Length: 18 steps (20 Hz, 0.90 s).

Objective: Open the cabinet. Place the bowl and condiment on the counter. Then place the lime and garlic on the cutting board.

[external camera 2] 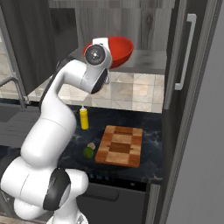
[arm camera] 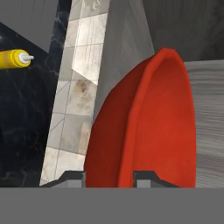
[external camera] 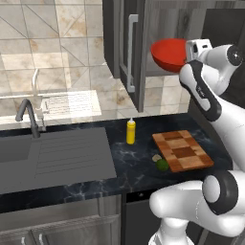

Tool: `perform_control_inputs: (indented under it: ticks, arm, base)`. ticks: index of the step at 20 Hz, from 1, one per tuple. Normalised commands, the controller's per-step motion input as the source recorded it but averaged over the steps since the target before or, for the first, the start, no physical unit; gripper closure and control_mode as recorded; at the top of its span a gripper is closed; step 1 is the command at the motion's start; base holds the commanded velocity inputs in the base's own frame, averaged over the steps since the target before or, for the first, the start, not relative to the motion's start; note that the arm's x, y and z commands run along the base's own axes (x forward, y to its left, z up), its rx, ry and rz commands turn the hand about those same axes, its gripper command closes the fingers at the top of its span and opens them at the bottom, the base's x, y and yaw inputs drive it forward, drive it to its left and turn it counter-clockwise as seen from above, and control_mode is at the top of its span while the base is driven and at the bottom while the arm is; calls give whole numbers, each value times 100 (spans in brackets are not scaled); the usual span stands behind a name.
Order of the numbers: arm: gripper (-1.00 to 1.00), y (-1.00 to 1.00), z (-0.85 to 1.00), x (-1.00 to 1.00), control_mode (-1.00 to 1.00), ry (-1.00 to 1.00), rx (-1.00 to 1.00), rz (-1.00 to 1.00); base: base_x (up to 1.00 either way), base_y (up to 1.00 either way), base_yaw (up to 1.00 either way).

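Note:
The dark grey cabinet (external camera: 125, 33) stands open, with its doors swung out to both sides (external camera 2: 186, 65). The red bowl (external camera: 167, 52) (external camera 2: 121, 47) hangs tipped at the front edge of the cabinet shelf (external camera 2: 151, 61). My gripper (arm camera: 109, 178) is shut on the bowl's rim (arm camera: 162, 127), one fingertip on each side. The yellow condiment (external camera: 130, 131) (external camera 2: 83, 118) (arm camera: 15, 59) stands upright on the black counter (external camera: 134, 165). The lime (external camera: 162, 165) (external camera 2: 88, 152) and the garlic (external camera: 156, 157) (external camera 2: 91, 145) lie on the counter just left of the cutting board (external camera: 183, 150) (external camera 2: 120, 145).
A grey sink and drainboard (external camera: 57, 153) with a dark faucet (external camera: 28, 115) fill the counter's left part. The open left door's bar handle (external camera: 130, 52) hangs over the counter near the bottle. A tall dark panel (external camera 2: 205, 131) stands at the right.

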Motion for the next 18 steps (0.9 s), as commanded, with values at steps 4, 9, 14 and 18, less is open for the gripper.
perform_control_inputs:
  ticks: [4, 9, 14, 18]
  arm:
    - [100, 0, 0, -33, -100, 0, 0, 0]
    - [100, 4, 0, -37, -100, 0, 0, 0]
    - [100, 9, 0, -38, -100, 0, 0, 0]
    - [100, 13, 0, -40, -100, 0, 0, 0]
  base:
    - [0, 0, 0]
    - [0, 0, 0]
    - [0, 0, 0]
    - [0, 0, 0]
